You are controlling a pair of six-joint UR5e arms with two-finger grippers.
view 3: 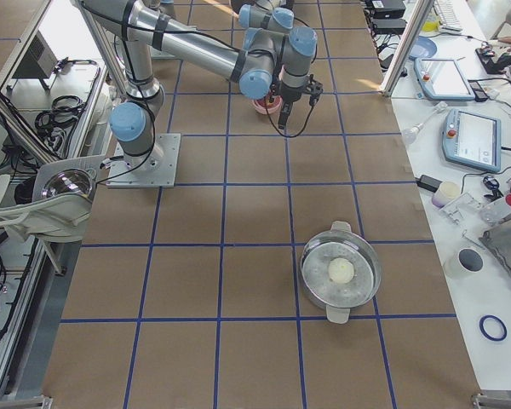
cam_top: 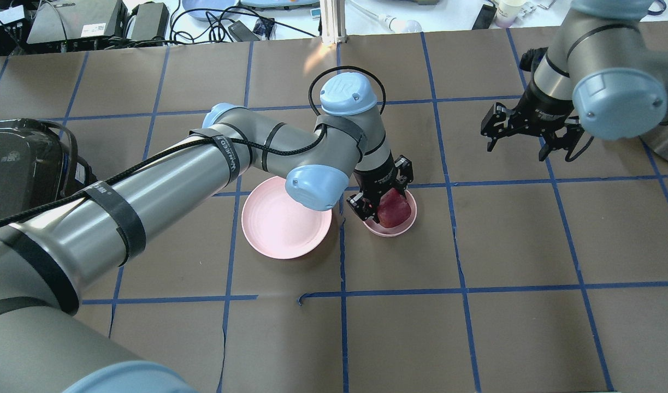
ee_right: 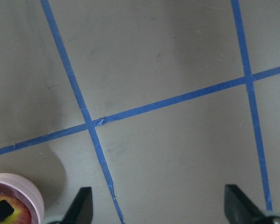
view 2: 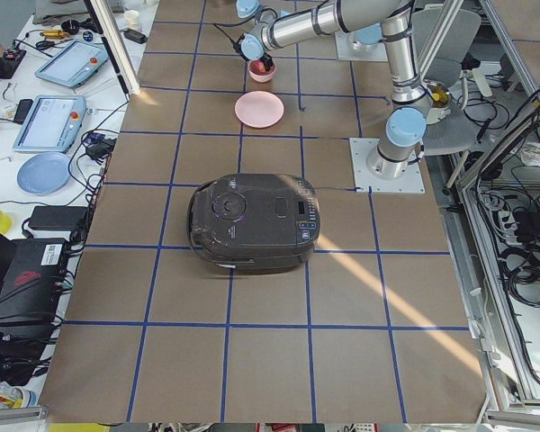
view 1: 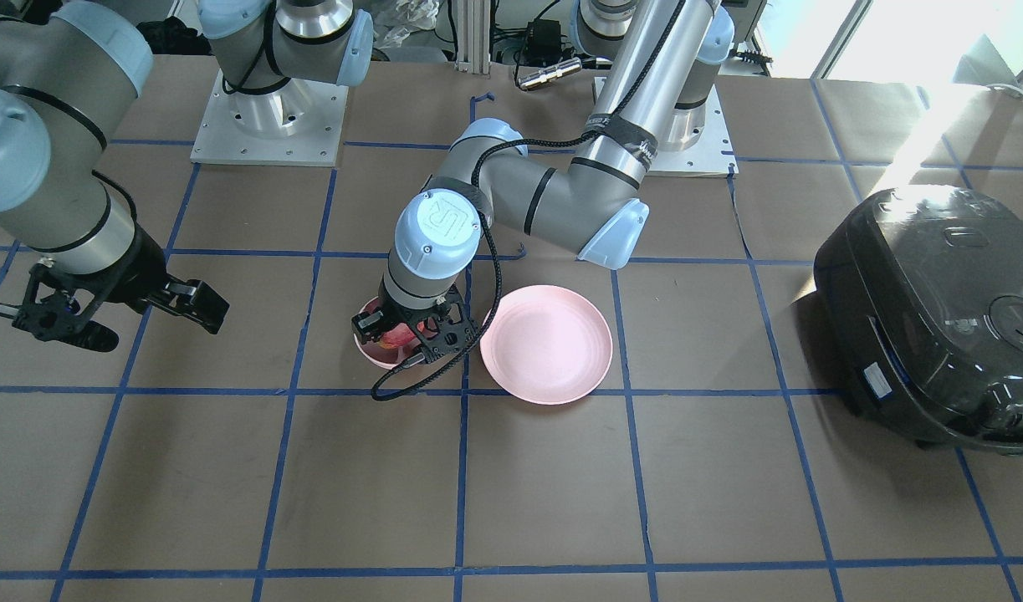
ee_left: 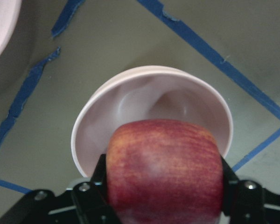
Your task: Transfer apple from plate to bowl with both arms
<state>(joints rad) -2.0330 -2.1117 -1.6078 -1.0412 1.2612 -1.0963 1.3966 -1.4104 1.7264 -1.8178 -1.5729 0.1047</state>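
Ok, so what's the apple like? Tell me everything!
The apple is dark red with fine streaks and a yellowish-orange blush, smooth-skinned and slightly blocky. The left gripper is opening around it, one black finger at each side. It is at the opening of the small pink bowl; whether it touches the bowl can't be told.

one apple [cam_top: 394, 210], one plate [cam_top: 279, 230], one bowl [cam_top: 390, 233]

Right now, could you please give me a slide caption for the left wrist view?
Left gripper releases the apple at the bowl on the blue-taped table.
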